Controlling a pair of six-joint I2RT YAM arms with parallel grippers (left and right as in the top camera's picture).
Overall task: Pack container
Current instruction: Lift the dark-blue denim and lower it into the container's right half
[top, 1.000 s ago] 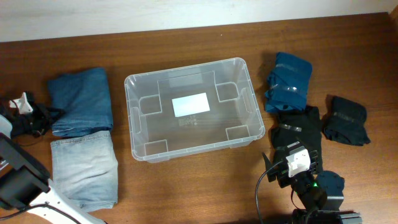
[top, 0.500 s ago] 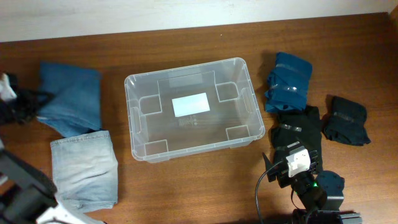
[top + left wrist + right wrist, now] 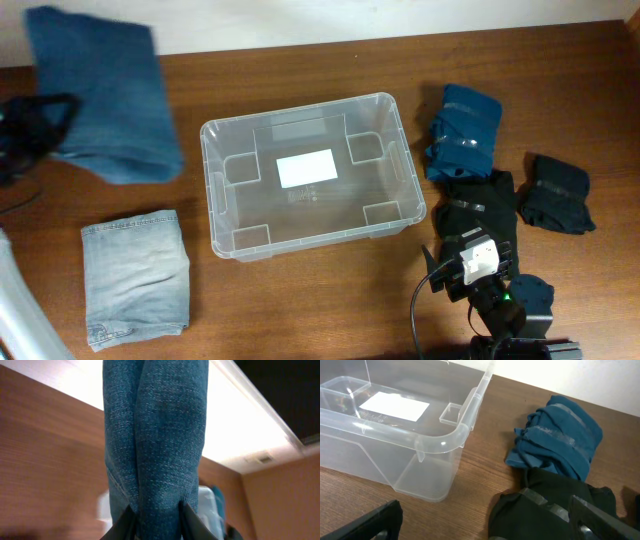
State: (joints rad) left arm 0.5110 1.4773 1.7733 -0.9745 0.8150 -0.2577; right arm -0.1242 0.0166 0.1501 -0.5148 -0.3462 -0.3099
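Far left, your left gripper (image 3: 35, 125) is clamped on the dark blue jeans (image 3: 105, 90), its fingers (image 3: 124, 525) pinching the fold from both sides. Overhead, that bundle spreads out to the gripper's right and overlaps the back edge of the table (image 3: 300, 310), covering some of the pale wall (image 3: 300, 20). Its right edge stops short of the container (image 3: 310, 238), with a band of bare wood between them. The left wrist view gives you what overhead can't: doubled denim fills the middle of the frame, and only a sliver of clear plastic and something teal peeks out low beside it.

Nearer you than that gripper, the light blue jeans (image 3: 135, 280) lie folded flat. They sit apart from the container's left wall, with open wood in the gap.

The container sits mid-table, well to the right of your left gripper and ahead-left of your right gripper (image 3: 482, 515). The white label (image 3: 307, 168) shows on its floor. The right wrist view brings its rounded near corner and rim in close.

Past the container's right wall there's only a narrow strip of wood before the teal garment (image 3: 462, 130). The black garment (image 3: 480, 200) touches it and lies just ahead of and beneath your right gripper. That gripper is spread wide, one finger at each bottom corner of its wrist view.

The navy garment (image 3: 557, 195) lies just beside the black one, off to that gripper's right. Only the overhead view shows it clearly.
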